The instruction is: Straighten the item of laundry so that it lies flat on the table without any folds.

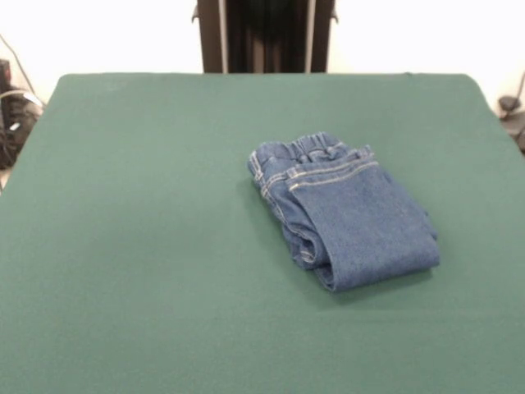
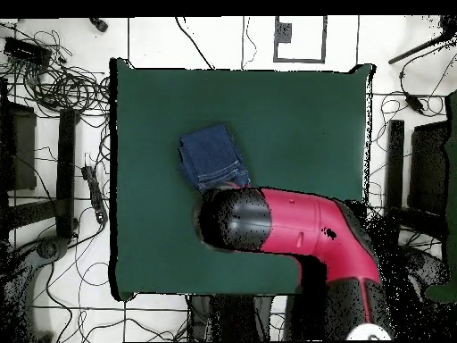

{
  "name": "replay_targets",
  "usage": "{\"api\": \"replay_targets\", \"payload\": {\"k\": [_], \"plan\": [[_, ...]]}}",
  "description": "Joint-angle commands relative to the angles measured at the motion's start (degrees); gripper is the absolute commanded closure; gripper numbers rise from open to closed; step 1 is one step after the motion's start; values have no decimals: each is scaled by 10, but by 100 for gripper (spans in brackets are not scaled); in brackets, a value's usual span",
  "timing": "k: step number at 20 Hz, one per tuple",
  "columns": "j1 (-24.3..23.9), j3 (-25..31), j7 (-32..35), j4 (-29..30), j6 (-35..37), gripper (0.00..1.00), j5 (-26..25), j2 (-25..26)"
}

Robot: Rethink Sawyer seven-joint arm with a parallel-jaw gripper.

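Note:
The item of laundry, a small pair of blue denim jeans (image 1: 344, 215), lies folded over itself in a compact bundle on the table (image 1: 123, 246), right of centre in the front view. Its gathered waistband faces the far side and a folded leg lies on top. In the overhead view the jeans (image 2: 212, 156) lie on the green table (image 2: 294, 116) just beyond the black end of the red arm (image 2: 294, 228), which hangs over the table's near part. The gripper itself does not show in either view.
The dark pedestal (image 1: 264, 37) stands behind the table's far edge. Cables (image 2: 62, 85) and dark stands (image 2: 67, 170) lie on the floor around the table. Green cloth surrounds the jeans on all sides.

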Motion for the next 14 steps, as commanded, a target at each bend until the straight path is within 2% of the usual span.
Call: {"api": "replay_targets", "payload": {"k": [1, 7, 10, 14], "plan": [[-11, 86, -85, 87, -44, 100, -20, 27], [-6, 96, -39, 71, -90, 100, -32, 59], [-8, 102, -33, 80, -108, 100, -33, 57], [-9, 111, -25, 80, -140, 100, -41, 80]]}}
